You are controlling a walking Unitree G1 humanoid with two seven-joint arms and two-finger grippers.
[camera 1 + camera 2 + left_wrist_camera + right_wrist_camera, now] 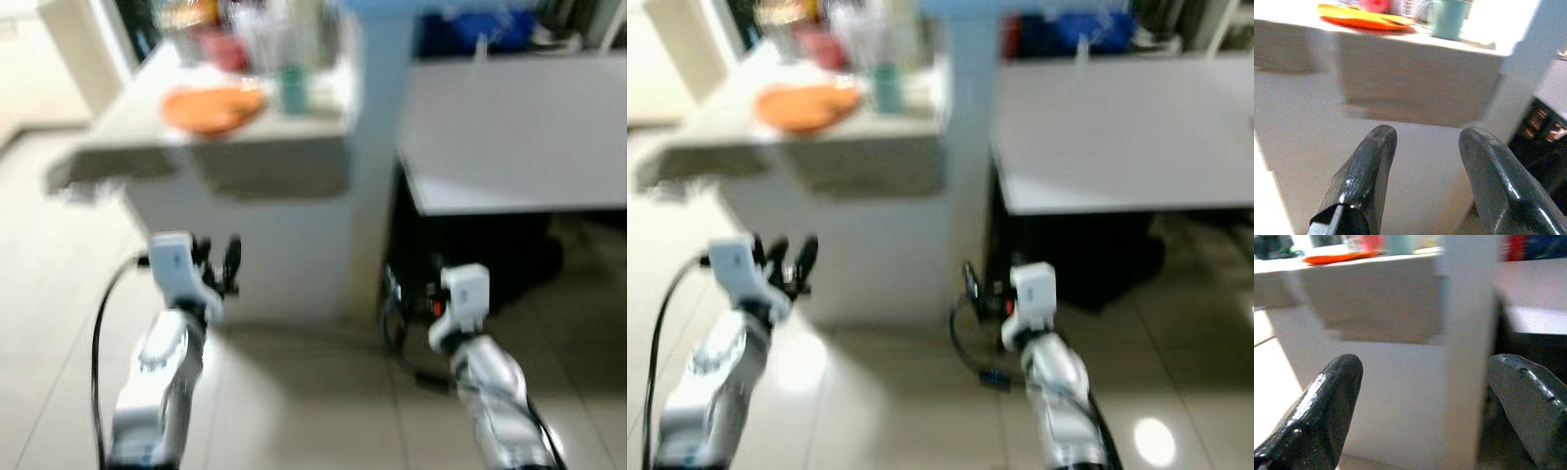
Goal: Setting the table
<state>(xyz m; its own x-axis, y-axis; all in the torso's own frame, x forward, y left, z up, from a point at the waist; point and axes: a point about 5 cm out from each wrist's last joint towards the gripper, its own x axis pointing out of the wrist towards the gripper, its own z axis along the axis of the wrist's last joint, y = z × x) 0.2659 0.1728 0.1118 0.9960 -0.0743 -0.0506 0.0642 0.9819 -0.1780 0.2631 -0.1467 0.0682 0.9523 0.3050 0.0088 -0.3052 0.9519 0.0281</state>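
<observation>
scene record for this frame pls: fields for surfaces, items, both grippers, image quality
counter: pale beige counter, ahead on the robot's left
table: white table, ahead on the right, beyond a white pillar
items on counter: flat orange plate; teal cup beside it; red container behind
left gripper: open, empty, below the counter edge
right gripper: open, empty, facing the pillar
image quality: blurred

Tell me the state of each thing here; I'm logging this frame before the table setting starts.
Orange plate: flat on the counter, a small item on it.
Teal cup: upright beside the plate.
Grey table: top bare.
Left gripper: fingers open, holding nothing.
Right gripper: fingers open, holding nothing.
</observation>
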